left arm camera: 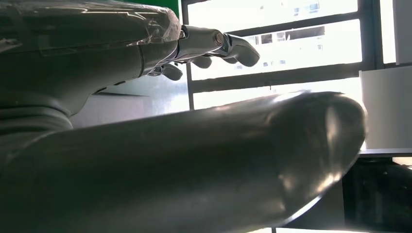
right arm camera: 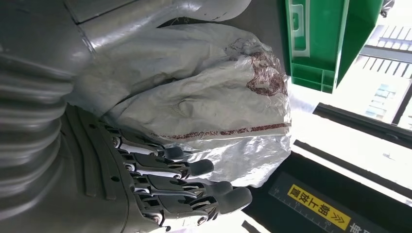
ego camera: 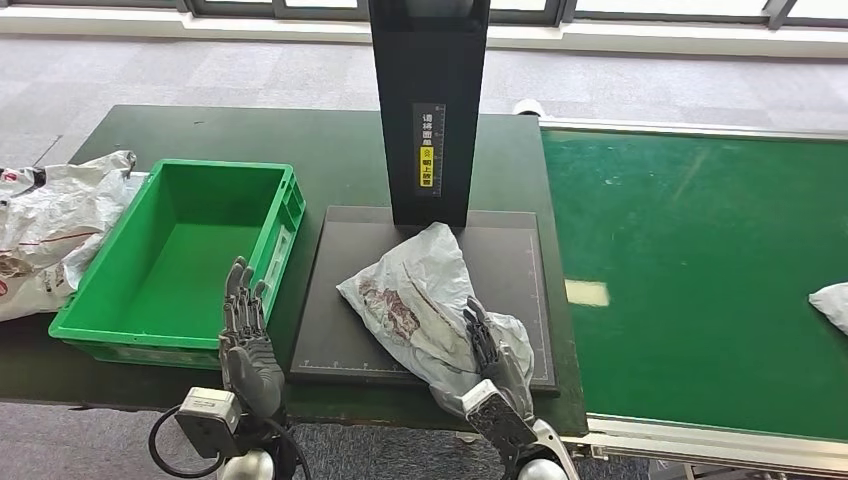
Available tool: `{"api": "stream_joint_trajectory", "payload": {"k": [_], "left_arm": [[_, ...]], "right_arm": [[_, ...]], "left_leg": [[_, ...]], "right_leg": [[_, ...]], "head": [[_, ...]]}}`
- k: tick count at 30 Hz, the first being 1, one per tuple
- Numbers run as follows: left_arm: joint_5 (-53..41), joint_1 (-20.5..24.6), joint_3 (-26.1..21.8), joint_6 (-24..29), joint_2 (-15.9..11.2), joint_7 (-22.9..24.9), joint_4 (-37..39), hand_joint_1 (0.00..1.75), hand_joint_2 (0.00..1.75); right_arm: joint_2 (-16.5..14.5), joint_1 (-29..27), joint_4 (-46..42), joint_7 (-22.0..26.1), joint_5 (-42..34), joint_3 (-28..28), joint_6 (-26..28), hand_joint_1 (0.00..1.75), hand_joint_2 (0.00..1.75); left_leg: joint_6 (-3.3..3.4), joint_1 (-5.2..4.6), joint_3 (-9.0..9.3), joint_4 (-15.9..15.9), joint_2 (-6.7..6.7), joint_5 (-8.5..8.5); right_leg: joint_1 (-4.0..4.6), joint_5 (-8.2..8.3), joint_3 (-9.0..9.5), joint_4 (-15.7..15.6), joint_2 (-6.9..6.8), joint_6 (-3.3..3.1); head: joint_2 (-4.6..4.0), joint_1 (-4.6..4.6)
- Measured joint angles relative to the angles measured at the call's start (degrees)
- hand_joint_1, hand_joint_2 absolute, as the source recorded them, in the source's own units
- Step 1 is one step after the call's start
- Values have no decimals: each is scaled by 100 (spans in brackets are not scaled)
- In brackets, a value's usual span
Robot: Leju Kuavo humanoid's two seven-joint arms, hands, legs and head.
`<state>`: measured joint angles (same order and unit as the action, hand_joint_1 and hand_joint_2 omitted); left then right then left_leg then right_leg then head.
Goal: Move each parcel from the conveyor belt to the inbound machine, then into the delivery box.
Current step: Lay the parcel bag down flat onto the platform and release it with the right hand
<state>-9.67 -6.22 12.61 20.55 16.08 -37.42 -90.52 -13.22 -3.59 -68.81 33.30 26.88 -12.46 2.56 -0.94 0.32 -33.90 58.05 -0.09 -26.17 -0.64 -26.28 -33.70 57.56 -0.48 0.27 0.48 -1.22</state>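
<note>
A: What is seen from the head view?

B: A crumpled grey parcel (ego camera: pixel 425 305) is seen lying on the black plate of the machine (ego camera: pixel 520 262), just before its upright column. The right hand is open at the near end of the parcel. The left hand (ego camera: pixel 245 335) is raised with fingers spread and nothing in it, just left of the machine, at the near wall of the green box (ego camera: pixel 285 215). Nothing is seen inside the box. A second parcel (ego camera: pixel 832 303) is seen well right of the machine, on the belt (ego camera: pixel 690 260), and loose bags (ego camera: pixel 55 225) lie left of the box.

A: And the left wrist view?

B: The left hand's fingers (left arm camera: pixel 233 46) are shown apart, against windows, with nothing between them.

A: The right wrist view?

B: The parcel is shown bunched against the palm, with the fingers (right arm camera: pixel 194 170) open and nearly straight beside it; the box stands beyond it.

A: How is the parcel judged to handle?

B: It is judged light, soft and slippery. A bunched fold, not a flat face, is thought the best hold, and sagging is to be expected when lifted.
</note>
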Motion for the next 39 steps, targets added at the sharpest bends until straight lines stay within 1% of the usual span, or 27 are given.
{"api": "stream_joint_trajectory", "payload": {"k": [4, 7, 9, 11, 13, 15, 16, 19, 23, 27, 32, 36, 39], "left_arm": [[-27, -34, 0, -30, -3, -2, -28, 0, 175], [-326, -45, 0, -27, -4, -23, -56, 0, 175], [-815, -30, 0, -23, -4, 85, -64, 0, 175], [-1474, 27, 13, -26, -8, 351, -53, 0, 175], [-2169, 180, 62, -70, -24, 740, 46, 0, 175], [-2730, 442, 141, -164, -46, 1104, 340, 0, 175], [-2918, 592, 185, -213, -52, 1214, 544, 0, 175], [-3413, 1041, 341, -337, -67, 1379, 1206, 0, 175], [-4265, 1541, 649, -567, -91, 1626, 2093, 0, 175], [-4589, 1752, 867, -593, -85, 1740, 2608, 0, 175], [-4729, 2066, 913, -750, -68, 1820, 3023, 0, 175], [-4914, 2314, 984, -955, -33, 1844, 3407, 0, 175], [-5055, 2411, 1058, -939, -12, 1816, 3668, 0, 175]], "right_arm": [[37, -72, -129, 10, 5, -19, 3, 0, 175], [54, -113, -225, 65, 124, -21, 38, 0, 175], [58, -172, -406, 67, 359, -36, 102, 0, 175], [63, -269, -711, -20, 666, -77, 216, 0, 175], [74, -401, -1139, -129, 931, -141, 369, 0, 175], [105, -500, -1635, -249, 1168, -222, 477, 0, 175], [130, -525, -1852, -302, 1272, -265, 499, 0, 175], [218, -547, -2318, -287, 1439, -364, 562, 0, 175], [347, -464, -2810, -120, 1362, -464, 728, 0, 175], [451, -438, -3267, 45, 1068, -510, 958, 0, 175], [567, -283, -3790, 225, 687, -535, 1126, 0, 175], [645, -55, -3959, 235, 600, -615, 1288, 0, 175], [695, 44, -4023, 278, 493, -683, 1444, 0, 175]], "left_leg": [[0, 0, 2, 0, 0, 1], [1, 0, 3, 0, 0, 2], [1, 0, 4, 1, 0, 2], [1, 0, 4, 1, 0, 2], [1, -1, 4, 1, -3, 2], [1, -2, 5, 2, -3, 2], [1, -2, 6, 2, 0, 2], [3, -2, 9, 2, 6, 4], [7, -4, 14, 4, 8, 7], [7, -4, 15, 5, 11, 7], [7, -4, 14, 5, 10, 6], [8, -4, 16, 5, 11, 9], [11, -4, 18, 5, 10, 11]], "right_leg": [[0, 0, 2, 0, 0, 0], [0, 1, 3, 0, -1, 0], [0, 1, 4, 0, -1, 0], [-1, 1, 2, 0, -1, 0], [-1, 0, 2, 0, -4, 0], [-2, 1, 4, -1, -6, 1], [-2, 2, 4, -1, -4, 1], [-3, 7, 5, -1, 1, 5], [-4, 10, 12, -1, 4, 8], [-5, 11, 12, -1, 8, 9], [-4, 11, 12, -1, 7, 9], [-4, 12, 16, -1, 7, 9], [-5, 13, 19, -1, 6, 10]], "head": [[0, 0], [0, 0], [0, 0], [0, 0], [0, 0], [0, 0], [0, 0], [0, 0], [0, 0], [0, 0], [0, 0], [0, 0], [0, 0]]}}
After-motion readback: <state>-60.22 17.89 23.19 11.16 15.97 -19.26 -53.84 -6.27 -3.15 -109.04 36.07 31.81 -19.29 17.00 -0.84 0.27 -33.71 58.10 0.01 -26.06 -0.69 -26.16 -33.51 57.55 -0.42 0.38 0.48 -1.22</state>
